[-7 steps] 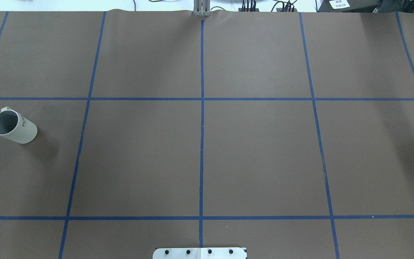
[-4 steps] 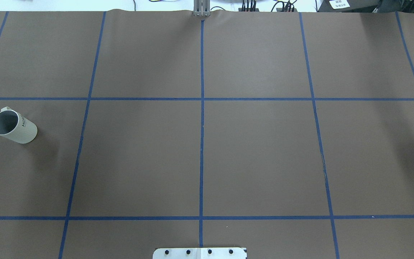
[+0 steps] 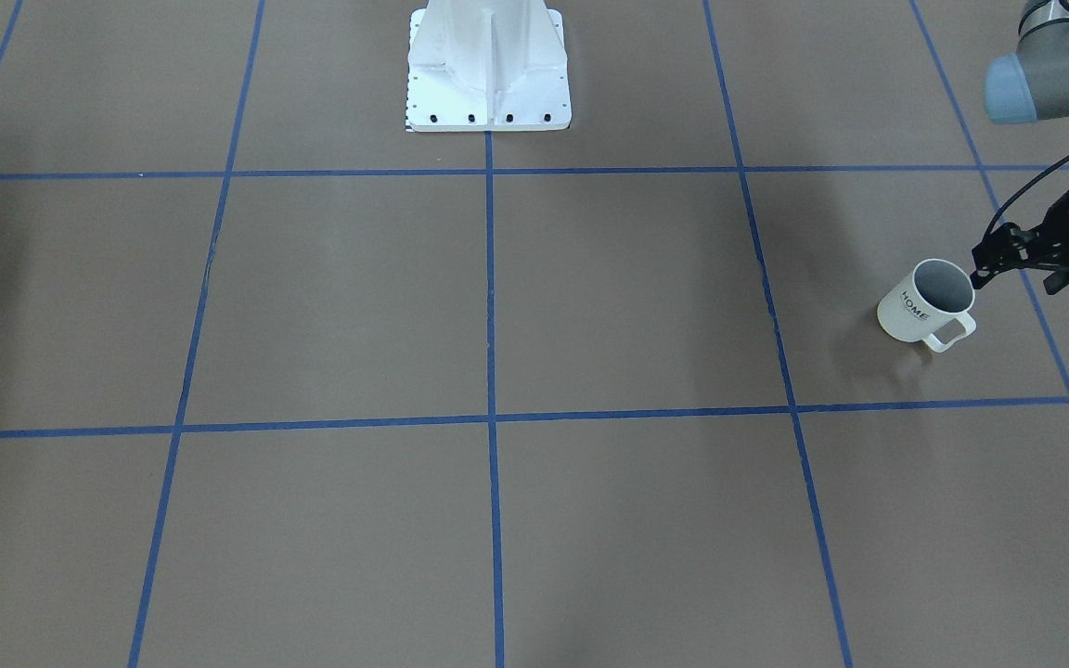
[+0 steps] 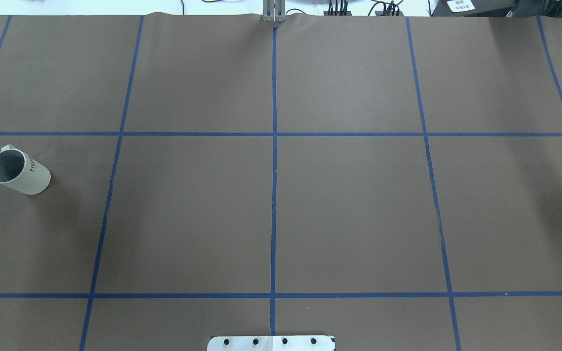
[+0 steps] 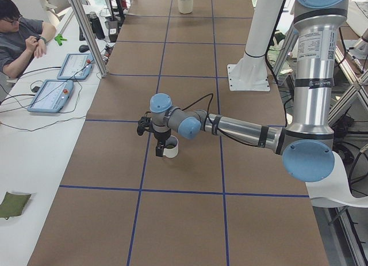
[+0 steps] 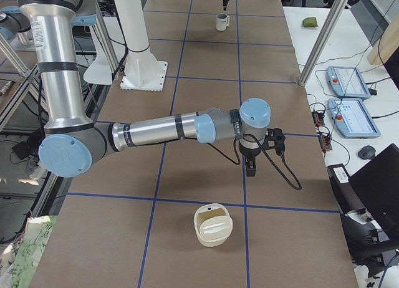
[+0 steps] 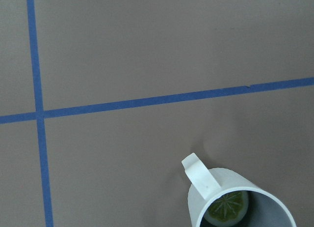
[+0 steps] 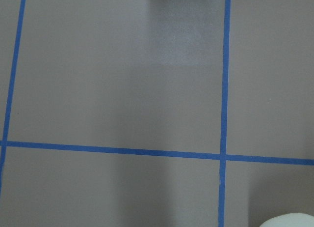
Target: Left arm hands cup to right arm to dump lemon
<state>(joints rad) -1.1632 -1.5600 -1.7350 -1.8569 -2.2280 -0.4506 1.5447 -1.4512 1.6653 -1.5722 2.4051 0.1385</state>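
Note:
The cup [image 3: 926,301] stands upright on the brown table at the robot's left end, white with "HOME" on its side and its handle towards the operators' side. It also shows as the cup [image 4: 17,171] and the cup [image 5: 171,146]. The lemon [image 7: 226,207] lies inside it, cut face up. My left gripper [image 3: 1059,274] hangs beside the cup on its outer side, apart from it and pointing down; it is open. The right gripper [image 6: 250,168] hovers over the table's other end, and its state cannot be told.
A cream round container [image 6: 213,224] sits near the right gripper. The robot's white base [image 3: 488,65] stands at the table's middle edge. A person [image 5: 20,35] sits at a side desk with tablets [image 5: 52,93]. Blue tape lines grid the brown table [image 4: 349,204].
In the overhead view the left arm's black wrist part and cable have come in from the left edge, closer to the cup. The cup has not moved.

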